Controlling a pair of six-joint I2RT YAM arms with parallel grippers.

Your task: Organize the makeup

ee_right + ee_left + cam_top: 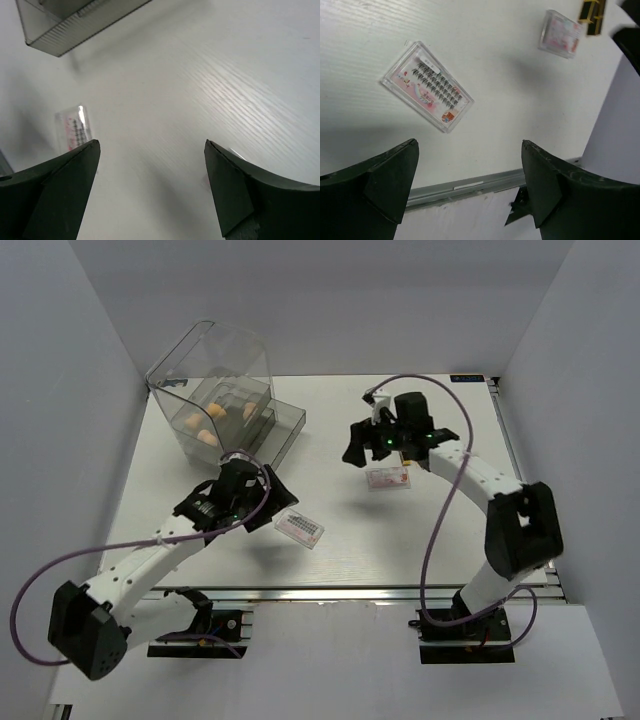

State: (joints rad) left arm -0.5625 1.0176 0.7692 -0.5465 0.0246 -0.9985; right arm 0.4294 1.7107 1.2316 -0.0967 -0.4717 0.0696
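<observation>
The near palette point(300, 528) lies flat on the white table point(340, 560), just in front of the left gripper point(272, 502) and apart from it. The top view gives a small pinkish rectangle with rows of dark marks. In the left wrist view the near palette point(426, 86) shows more clearly: a clear case with rows of small dark marks over a pink printed card. The far palette point(388, 479) lies under the right gripper point(388, 448), well apart from the near one. In the left wrist view it appears at the upper right point(561, 34), and just beside it is a black-and-gold tube point(592, 15), perhaps a lipstick, cut by the edge of the picture. The tan sponges point(200, 425) are inside the clear drawer box point(215, 355) at the far left of the table. I can count at least 3 through the plastic, and 1 drawer of the box stands pulled out. The left gripper has its jaws wide apart, and its 2 dark fingers point(385, 180) have nothing between them. The right gripper is also spread, and its fingers point(250, 195) frame only bare table. Its wrist view also shows a corner of the drawer box point(65, 30) and 1 clear palette at the left point(75, 127), but I cannot tell which of the 2 it is.
</observation>
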